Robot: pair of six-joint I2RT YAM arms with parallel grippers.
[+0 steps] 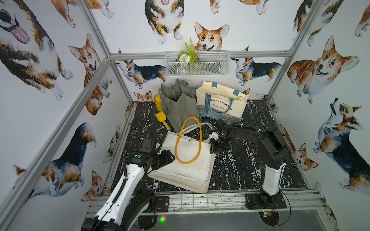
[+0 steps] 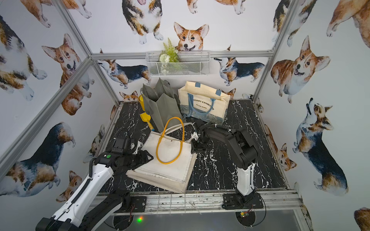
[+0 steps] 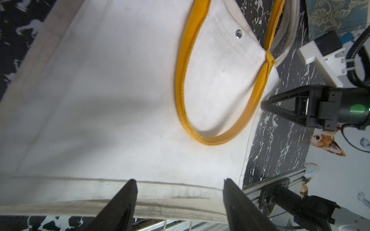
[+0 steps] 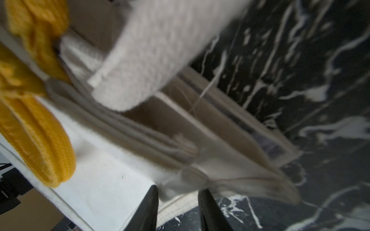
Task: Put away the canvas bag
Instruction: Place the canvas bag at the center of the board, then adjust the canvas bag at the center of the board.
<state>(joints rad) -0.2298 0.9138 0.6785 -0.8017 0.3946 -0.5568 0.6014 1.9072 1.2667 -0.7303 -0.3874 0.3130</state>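
Gripping the canvas bag [image 1: 188, 160], lying flat on the surface [image 1: 240, 170], likely needs cloth seated deep first: left gripper [image 3: 179, 181] stands released over a hemmed edge, right gripper [image 4: 177, 189] released around the corner near the yellow handle [image 1: 176, 144].

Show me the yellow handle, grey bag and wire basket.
yellow handle [image 1: 187, 163]: a top view, loop's bottom
grey bag [image 1: 185, 108]: a top view, front panel
wire basket [image 1: 210, 67]: a top view, mesh front

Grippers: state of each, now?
Left gripper: open, nothing held.
Right gripper: jaws astride the canvas bag corner; grip cannot be told.
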